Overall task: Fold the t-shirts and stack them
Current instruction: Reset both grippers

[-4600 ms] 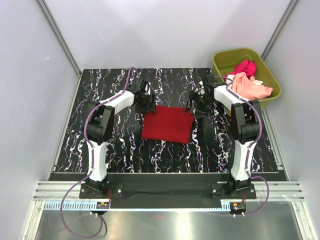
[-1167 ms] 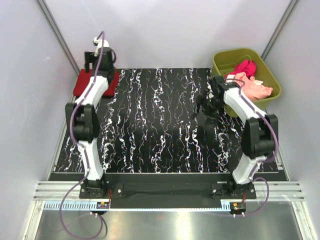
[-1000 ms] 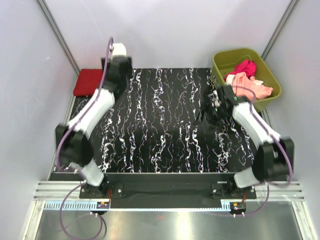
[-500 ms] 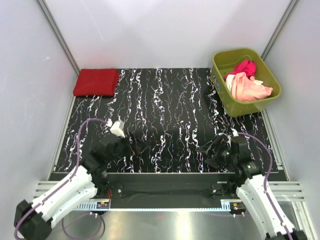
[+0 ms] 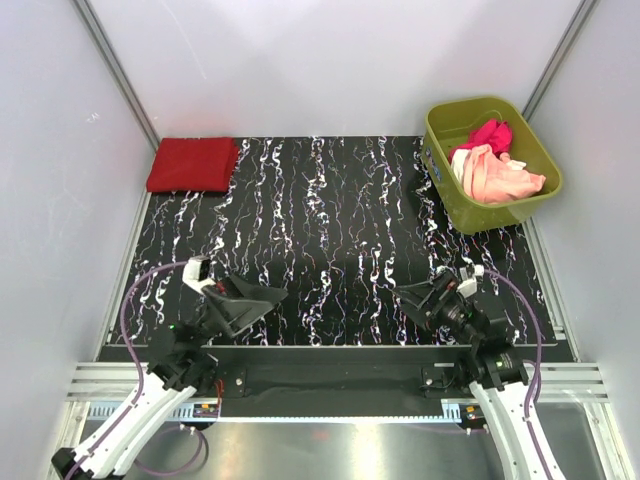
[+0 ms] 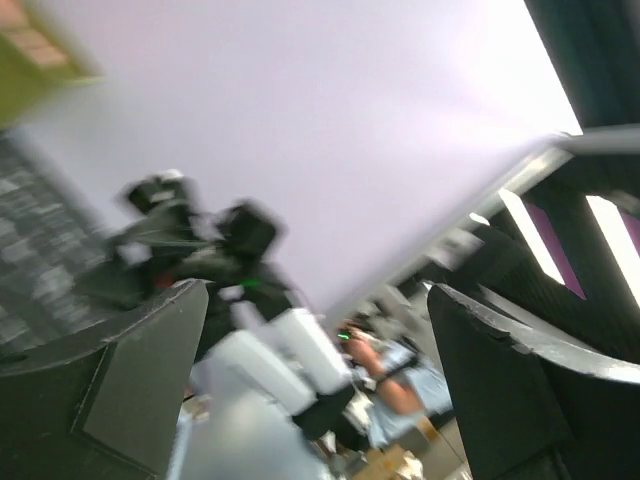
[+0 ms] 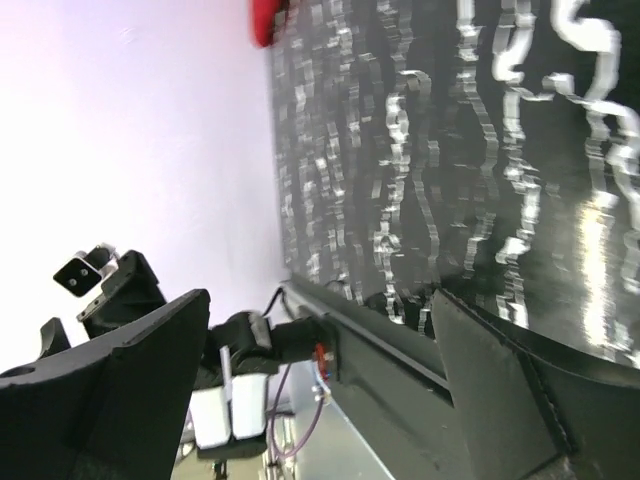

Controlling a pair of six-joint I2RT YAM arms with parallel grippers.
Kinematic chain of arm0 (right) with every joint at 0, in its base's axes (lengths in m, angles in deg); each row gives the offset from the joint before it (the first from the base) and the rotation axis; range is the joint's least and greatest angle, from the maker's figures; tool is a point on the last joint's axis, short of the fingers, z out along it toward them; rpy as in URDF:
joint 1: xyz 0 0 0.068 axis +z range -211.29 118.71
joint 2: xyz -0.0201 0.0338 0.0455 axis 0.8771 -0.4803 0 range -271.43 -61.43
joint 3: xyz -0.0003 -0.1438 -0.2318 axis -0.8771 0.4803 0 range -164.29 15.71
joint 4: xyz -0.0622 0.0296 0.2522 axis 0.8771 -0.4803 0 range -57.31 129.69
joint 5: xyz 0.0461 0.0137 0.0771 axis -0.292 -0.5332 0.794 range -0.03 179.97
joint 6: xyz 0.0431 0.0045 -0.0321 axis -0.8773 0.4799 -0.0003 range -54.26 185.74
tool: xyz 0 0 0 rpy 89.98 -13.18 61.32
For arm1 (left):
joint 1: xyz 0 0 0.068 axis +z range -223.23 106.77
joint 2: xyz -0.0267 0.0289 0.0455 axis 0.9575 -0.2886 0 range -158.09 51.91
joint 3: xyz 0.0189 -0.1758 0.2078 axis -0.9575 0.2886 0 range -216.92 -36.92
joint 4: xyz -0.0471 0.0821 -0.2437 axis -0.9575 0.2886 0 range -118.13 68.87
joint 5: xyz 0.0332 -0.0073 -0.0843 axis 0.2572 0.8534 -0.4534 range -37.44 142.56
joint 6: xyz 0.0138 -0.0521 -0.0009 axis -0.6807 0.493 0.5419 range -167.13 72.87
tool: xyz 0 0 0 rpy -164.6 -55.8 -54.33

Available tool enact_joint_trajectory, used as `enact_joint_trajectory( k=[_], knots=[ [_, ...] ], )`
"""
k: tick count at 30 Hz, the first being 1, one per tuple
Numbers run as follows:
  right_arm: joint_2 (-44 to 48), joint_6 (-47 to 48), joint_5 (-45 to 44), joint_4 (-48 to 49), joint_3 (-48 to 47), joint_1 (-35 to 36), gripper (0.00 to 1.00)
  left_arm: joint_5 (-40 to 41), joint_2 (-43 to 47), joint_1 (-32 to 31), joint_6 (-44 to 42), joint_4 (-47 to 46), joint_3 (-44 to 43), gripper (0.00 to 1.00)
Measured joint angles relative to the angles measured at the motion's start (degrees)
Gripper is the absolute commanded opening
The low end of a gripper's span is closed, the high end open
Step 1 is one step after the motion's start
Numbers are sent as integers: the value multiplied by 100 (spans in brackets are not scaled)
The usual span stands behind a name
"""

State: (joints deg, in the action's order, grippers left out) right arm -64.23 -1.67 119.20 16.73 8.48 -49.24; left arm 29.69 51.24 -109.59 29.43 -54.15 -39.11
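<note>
- Top view, looking down on my black marbled table (image 5: 330, 230). Both arms are drawn back to the near edge, which leaves the middle free for folding.
- The deep red t-shirt (image 5: 193, 165) lies at about 10 o'clock in the far left corner, folded into a flat, neat rectangle. I judge this corner is where the stack begins, out of the way of the working space.
- The olive-green tub (image 5: 443, 205) sits at about 2 o'clock in the far right corner. It holds the magenta-pink t-shirt (image 5: 490, 133) and the pale peach t-shirt (image 5: 500, 177), bunched together and unfolded.
- The left gripper (image 5: 268, 296) is moving at 7 o'clock, aimed toward 3 o'clock. Its fingers are spread wide with nothing between them.
- The right gripper (image 5: 408, 305) is at 5 o'clock, aimed toward 9 o'clock. It too is spread wide and holds nothing.
- Both wrist views agree (the left one is smeared): only wall, table and the opposite arm show between the fingers, plus a person and the room beyond in the left one.
- My judgement is that one shirt of three is done. The tub lies on the right arm's side, so that arm should fetch the next shirt.
</note>
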Motion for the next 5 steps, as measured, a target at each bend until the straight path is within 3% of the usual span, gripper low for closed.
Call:
enact_joint_trajectory(
  k=[5],
  knots=[
    [103,-525,542,1283,291,2,100,-350,-7,-9,614,-1910,0,99]
  ],
)
